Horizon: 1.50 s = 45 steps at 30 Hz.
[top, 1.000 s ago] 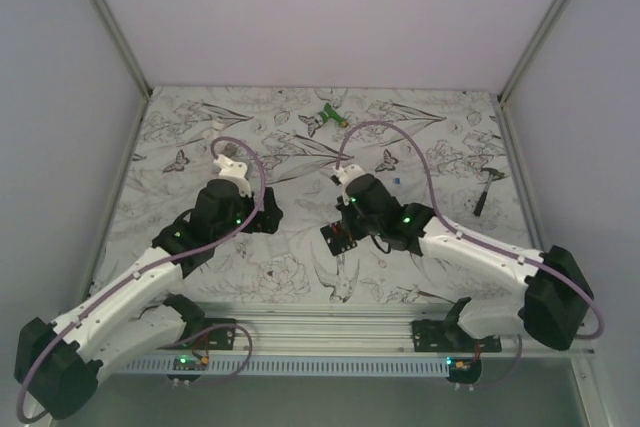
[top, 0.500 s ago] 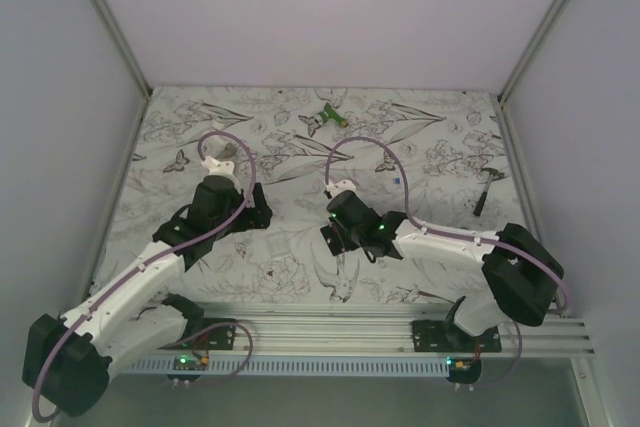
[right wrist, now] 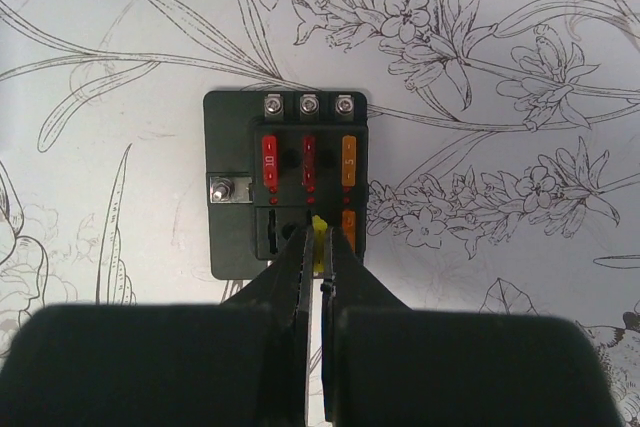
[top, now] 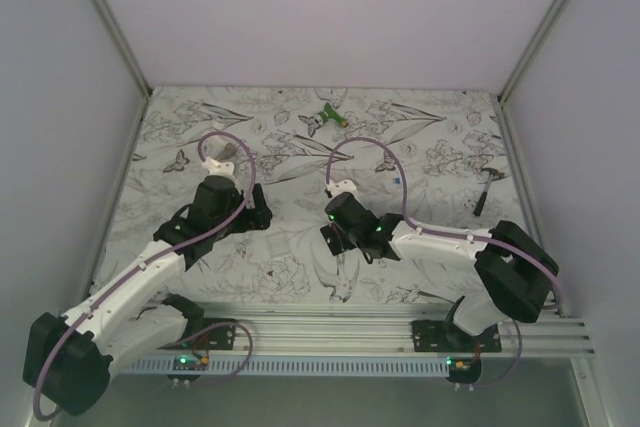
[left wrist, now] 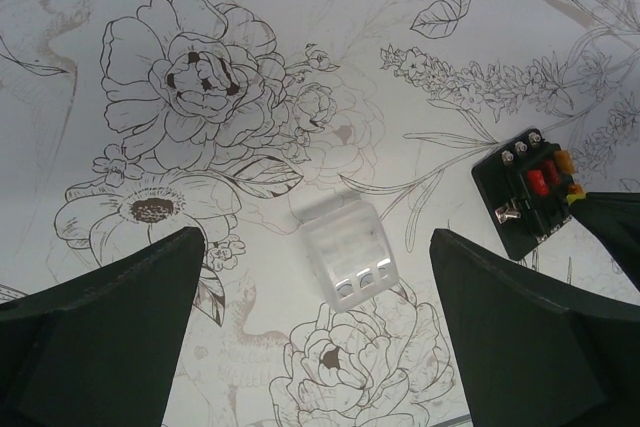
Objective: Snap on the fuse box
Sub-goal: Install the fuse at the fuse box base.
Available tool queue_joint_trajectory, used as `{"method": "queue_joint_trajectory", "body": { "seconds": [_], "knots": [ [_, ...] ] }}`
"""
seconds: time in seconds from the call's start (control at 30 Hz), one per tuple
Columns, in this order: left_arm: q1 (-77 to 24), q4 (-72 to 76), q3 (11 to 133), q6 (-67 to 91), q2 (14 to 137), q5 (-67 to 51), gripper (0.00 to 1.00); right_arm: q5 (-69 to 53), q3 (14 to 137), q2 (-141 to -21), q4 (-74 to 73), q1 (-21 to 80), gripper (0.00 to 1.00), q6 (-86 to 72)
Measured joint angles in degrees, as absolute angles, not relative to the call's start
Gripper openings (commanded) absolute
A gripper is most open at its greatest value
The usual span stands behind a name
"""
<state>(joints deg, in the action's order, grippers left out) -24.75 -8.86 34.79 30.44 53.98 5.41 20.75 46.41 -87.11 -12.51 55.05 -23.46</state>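
The fuse box (right wrist: 236,227) is a flat black block lying on the flower-print table, with red and orange fuses in its slots. My right gripper (right wrist: 319,247) is shut on a small yellow fuse (right wrist: 319,231), its tips right over the box's lower middle slot. From above, the right gripper (top: 346,225) covers most of the fuse box (top: 329,238). My left gripper (left wrist: 313,239) hangs open over a clear plastic cover (left wrist: 350,255), touching nothing. The fuse box (left wrist: 512,197) lies to the right of that cover.
A green-and-white tool (top: 326,115) lies at the back of the table. A dark tool (top: 487,188) lies near the right wall, and a tiny blue fuse (top: 397,179) sits behind the right arm. Grey walls close in both sides.
The right arm has come down and settled over the fuse box, still shut on the yellow fuse. The left arm has shifted slightly left and stayed open.
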Motion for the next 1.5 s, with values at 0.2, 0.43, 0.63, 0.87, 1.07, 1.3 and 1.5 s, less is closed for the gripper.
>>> {"method": "queue_joint_trajectory", "body": {
  "seconds": [0.2, 0.43, 0.63, 0.87, 1.07, 1.3, 1.5],
  "knots": [
    [-24.75, -8.93, 34.79, 30.46, 54.87, 4.69, 1.0, 21.39, 46.41, -87.44, -12.21, 55.05, 0.0, -23.92],
    [-24.75, -8.95, 34.79, 30.46, 55.16, 4.36, 1.0, 21.56, 46.41, -87.83, -11.53, 55.05, 0.0, -24.25],
    [-24.73, -8.97, 34.79, 30.46, 55.16, 4.29, 1.0, 21.58, 46.41, -87.83, -11.51, 55.07, 0.0, -24.27],
    [-24.73, -8.97, 34.79, 30.5, 55.16, 4.12, 1.0, 21.76, 46.41, -87.72, -11.55, 55.44, 0.0, -24.38],
    [-24.73, -8.97, 34.79, 30.72, 55.13, 4.01, 1.0, 21.82, 46.41, -87.35, -11.46, 55.72, 0.0, -24.51],
    [-24.73, -8.97, 34.79, 30.89, 55.13, 3.97, 1.0, 21.87, 46.41, -87.37, -11.38, 55.75, 0.0, -24.91],
    [-24.73, -8.97, 34.79, 30.89, 55.13, 3.97, 1.0, 22.02, 46.41, -88.2, -11.38, 55.75, 0.0, -25.26]
  ]
}}
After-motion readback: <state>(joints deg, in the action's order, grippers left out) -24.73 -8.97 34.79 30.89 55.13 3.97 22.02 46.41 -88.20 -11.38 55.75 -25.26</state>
